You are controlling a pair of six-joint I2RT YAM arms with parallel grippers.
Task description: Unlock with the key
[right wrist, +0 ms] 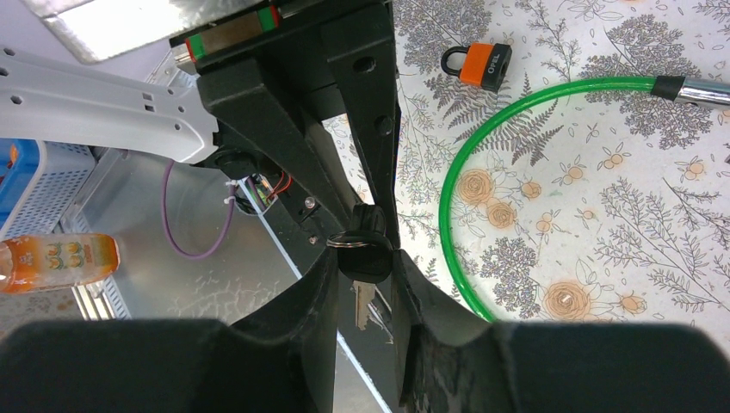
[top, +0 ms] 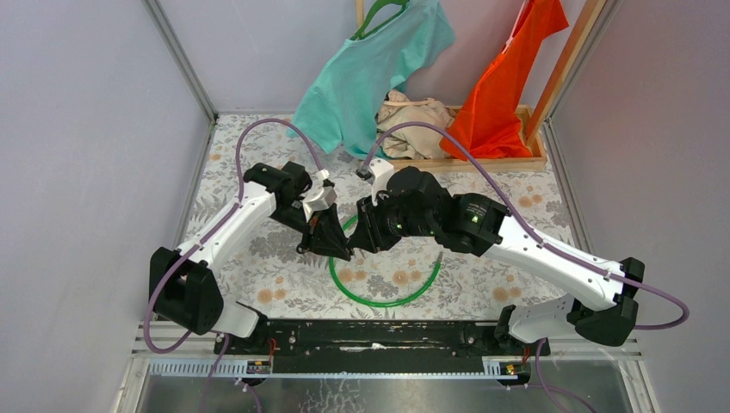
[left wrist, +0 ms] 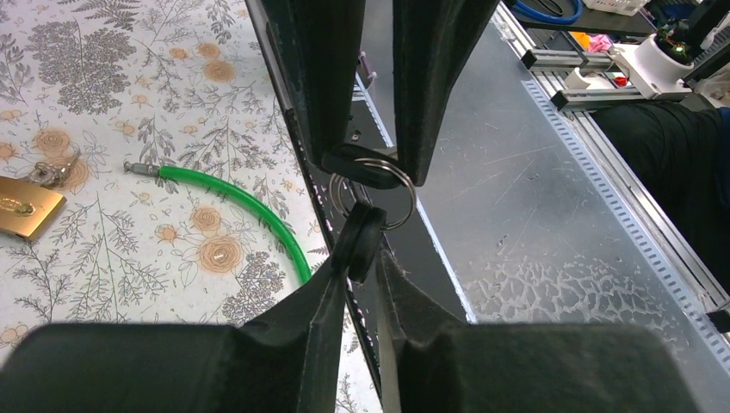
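My two grippers meet tip to tip above the green cable loop (top: 383, 277). My left gripper (left wrist: 365, 255) is shut on a black key head (left wrist: 362, 237). A steel key ring (left wrist: 376, 194) joins it to a second black-headed key (right wrist: 368, 258), which my right gripper (right wrist: 367, 265) is shut on, its metal blade (right wrist: 362, 305) pointing back between the fingers. An orange padlock (right wrist: 478, 65) lies on the floral cloth beyond the cable. A brass padlock (left wrist: 24, 206) lies by the cable's metal end (left wrist: 142, 169). Both grippers (top: 351, 245) hold the keys in the air.
A wooden rack (top: 482, 159) at the back holds a teal shirt (top: 370, 73), an orange shirt (top: 504, 86) and a beige cloth (top: 413, 116). Grey walls close in both sides. The black rail (top: 370, 335) runs along the near edge.
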